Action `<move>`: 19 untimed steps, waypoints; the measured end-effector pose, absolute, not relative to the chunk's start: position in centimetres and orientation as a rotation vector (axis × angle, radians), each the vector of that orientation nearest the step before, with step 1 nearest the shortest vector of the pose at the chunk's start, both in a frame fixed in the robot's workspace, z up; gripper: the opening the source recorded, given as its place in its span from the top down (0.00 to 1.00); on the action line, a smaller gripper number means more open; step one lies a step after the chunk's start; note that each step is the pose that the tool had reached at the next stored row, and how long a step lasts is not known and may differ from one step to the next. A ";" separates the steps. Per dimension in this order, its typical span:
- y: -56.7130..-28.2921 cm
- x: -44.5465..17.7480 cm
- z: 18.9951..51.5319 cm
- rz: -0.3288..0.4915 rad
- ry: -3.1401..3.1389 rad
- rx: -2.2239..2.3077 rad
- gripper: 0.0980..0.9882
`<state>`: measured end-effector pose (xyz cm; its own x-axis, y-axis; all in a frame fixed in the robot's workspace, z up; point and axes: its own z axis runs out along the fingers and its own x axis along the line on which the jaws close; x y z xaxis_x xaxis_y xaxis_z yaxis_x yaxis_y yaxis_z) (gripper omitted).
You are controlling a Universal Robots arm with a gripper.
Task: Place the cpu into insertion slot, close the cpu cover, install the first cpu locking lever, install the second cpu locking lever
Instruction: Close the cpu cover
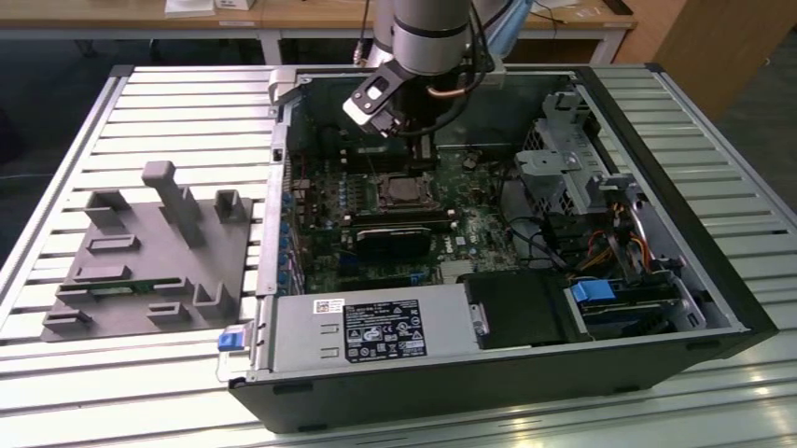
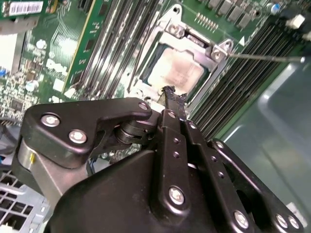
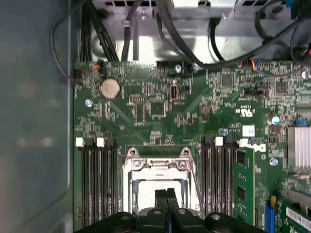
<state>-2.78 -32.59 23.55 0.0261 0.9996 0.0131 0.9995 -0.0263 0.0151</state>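
Slatted metal table (image 1: 162, 103), open computer case (image 1: 498, 392), jaws closed empty near cpu (image 2: 175, 73)

Silver-grey cylindrical arm (image 1: 430, 28), a cable (image 1: 449, 91) looped at its wrist. The pincer (image 2: 173, 93) is matte black, its linkage plates (image 2: 104, 119) studded with silver screws (image 2: 77, 137), fingers (image 2: 169, 124) narrow.

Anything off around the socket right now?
One thing: a thin locking lever juts sideways past the cpu cover, across the memory slots, apparently unlatched. The cpu sits flat under the cover. No damage visible.
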 end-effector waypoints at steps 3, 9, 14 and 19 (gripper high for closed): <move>-32.6 -3.2 23.3 0.032 2.191 2.249 1.00; -32.7 -3.7 23.0 0.033 2.190 2.248 1.00; -32.7 -3.7 23.0 0.033 2.208 2.231 1.00; -32.7 -3.7 22.9 0.033 2.307 2.130 1.00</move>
